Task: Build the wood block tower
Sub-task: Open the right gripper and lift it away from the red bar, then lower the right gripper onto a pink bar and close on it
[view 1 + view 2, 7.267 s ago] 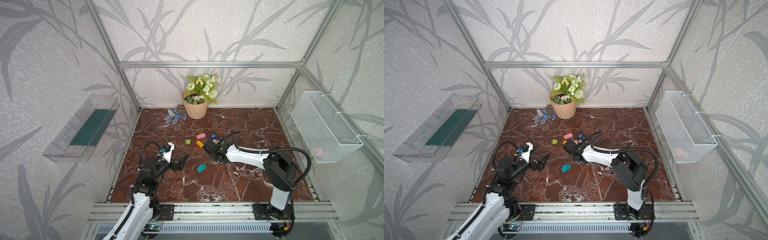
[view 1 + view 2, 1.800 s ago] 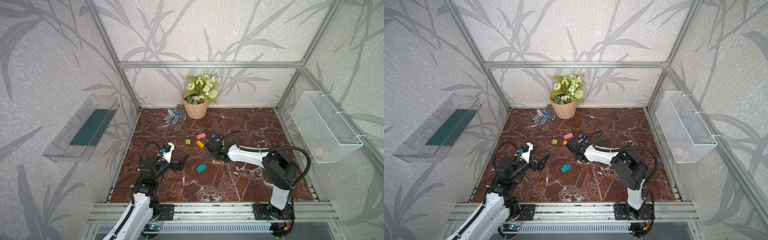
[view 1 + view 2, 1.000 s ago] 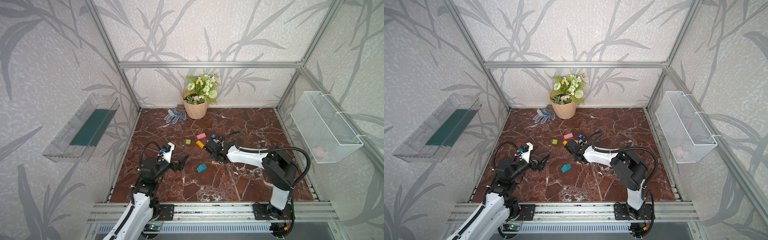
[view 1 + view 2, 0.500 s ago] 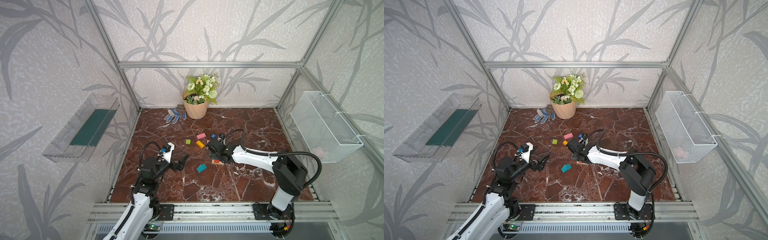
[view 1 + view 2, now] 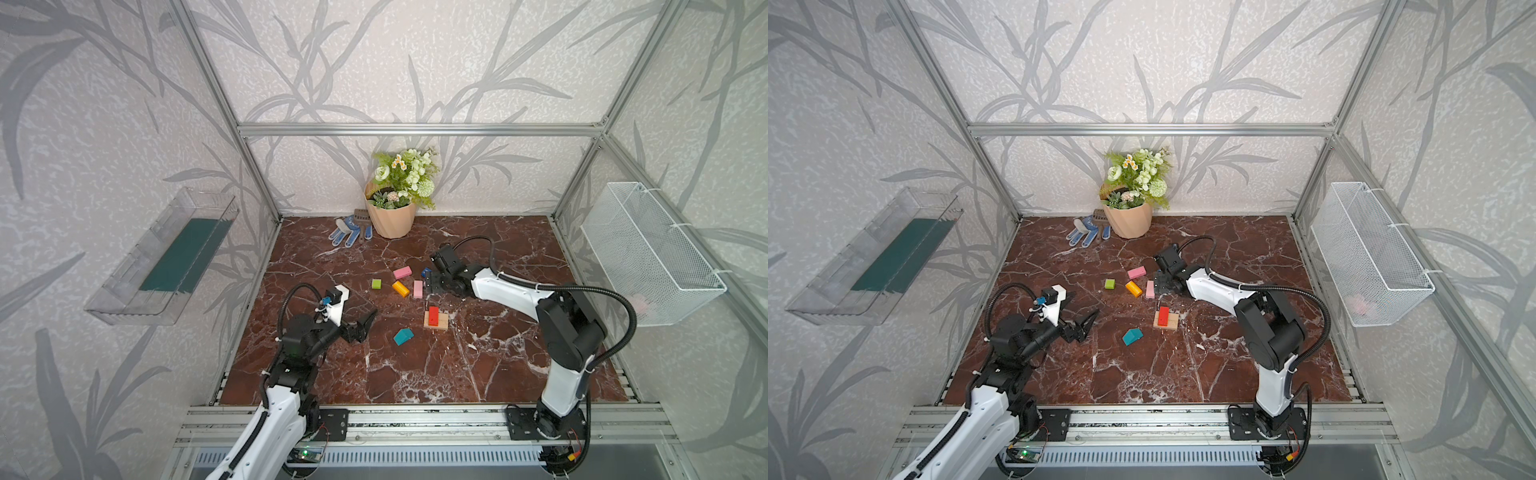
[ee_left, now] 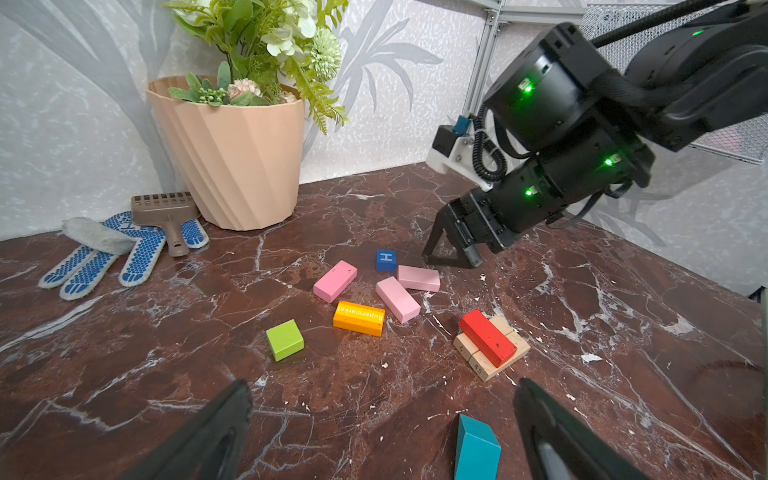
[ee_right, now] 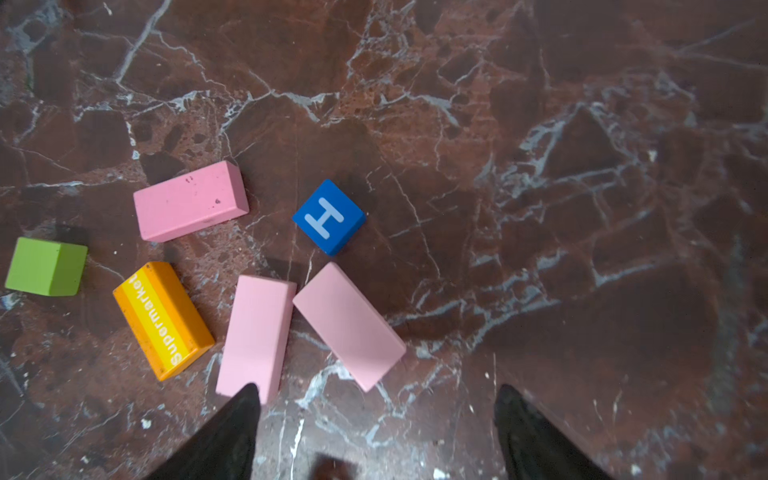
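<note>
The tower is a red block (image 5: 433,314) lying on a tan base (image 5: 442,324), also in the left wrist view (image 6: 490,343). My right gripper (image 5: 432,286) (image 7: 376,395) hangs open and empty behind it, over two pink blocks (image 7: 348,324) (image 7: 255,332). A third pink block (image 7: 191,201), a blue "H" cube (image 7: 329,217), an orange block (image 7: 163,319) and a green cube (image 7: 45,266) lie loose nearby. The teal house piece (image 5: 403,336) (image 6: 476,451) lies near my left gripper (image 5: 361,326) (image 6: 382,390), which is open and empty.
A beige flowerpot (image 5: 390,216) stands at the back wall, with blue-white gloves (image 5: 345,235) and a brown scoop (image 6: 166,212) beside it. A wire basket (image 5: 648,253) hangs on the right wall and a clear tray (image 5: 166,257) on the left wall.
My right gripper has opened, left the red block on the tan base and drawn back over the pink blocks. The left arm has not moved.
</note>
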Action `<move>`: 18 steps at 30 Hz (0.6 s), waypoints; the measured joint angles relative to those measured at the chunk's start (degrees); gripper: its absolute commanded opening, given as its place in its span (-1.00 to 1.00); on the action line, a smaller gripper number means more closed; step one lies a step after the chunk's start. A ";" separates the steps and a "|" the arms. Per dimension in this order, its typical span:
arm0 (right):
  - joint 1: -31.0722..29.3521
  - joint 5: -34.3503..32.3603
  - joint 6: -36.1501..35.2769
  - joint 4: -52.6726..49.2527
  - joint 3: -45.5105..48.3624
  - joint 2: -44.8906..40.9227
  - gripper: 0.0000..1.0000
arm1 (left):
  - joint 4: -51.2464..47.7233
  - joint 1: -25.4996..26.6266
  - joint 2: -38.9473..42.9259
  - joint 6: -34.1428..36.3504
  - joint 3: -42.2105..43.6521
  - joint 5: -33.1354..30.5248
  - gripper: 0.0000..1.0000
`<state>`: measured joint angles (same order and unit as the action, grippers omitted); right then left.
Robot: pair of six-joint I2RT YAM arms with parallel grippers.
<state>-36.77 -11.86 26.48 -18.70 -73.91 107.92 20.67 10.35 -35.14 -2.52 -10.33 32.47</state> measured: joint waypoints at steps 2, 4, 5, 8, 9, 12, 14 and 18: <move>-0.11 1.38 -3.28 -0.02 -1.14 1.27 0.75 | 0.00 0.00 -0.31 0.00 0.00 -0.02 0.98; -0.13 2.05 -6.01 -0.52 -2.56 2.56 0.74 | 0.00 0.00 -0.57 0.00 0.00 -0.02 0.98; -0.20 2.34 -7.02 -1.42 -3.96 3.69 0.69 | 0.00 0.00 -0.59 0.00 0.00 -0.02 0.99; 0.33 3.39 -9.05 -4.31 -9.66 8.39 0.63 | 0.04 0.00 -0.57 -0.02 0.00 -0.28 0.98; 0.76 3.65 -9.53 -4.87 -10.99 9.81 0.62 | 0.04 0.00 -0.57 -0.02 0.00 -0.46 0.98; 1.97 4.48 -10.67 -6.32 -12.63 12.48 0.53 | 0.24 0.00 -0.57 -0.02 0.00 -0.70 0.99; 2.49 5.53 -11.26 -6.84 -13.70 13.09 0.46 | 0.57 0.00 -0.57 -0.02 0.00 -0.70 0.99; 2.71 5.99 -12.11 -8.87 -15.91 15.04 0.32 | 0.79 0.00 -0.59 -0.02 0.00 -0.87 0.99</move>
<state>-34.06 -5.87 14.37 -27.57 -89.82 122.96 21.45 10.35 -35.73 -2.55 -10.33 31.59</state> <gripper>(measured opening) 0.687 0.992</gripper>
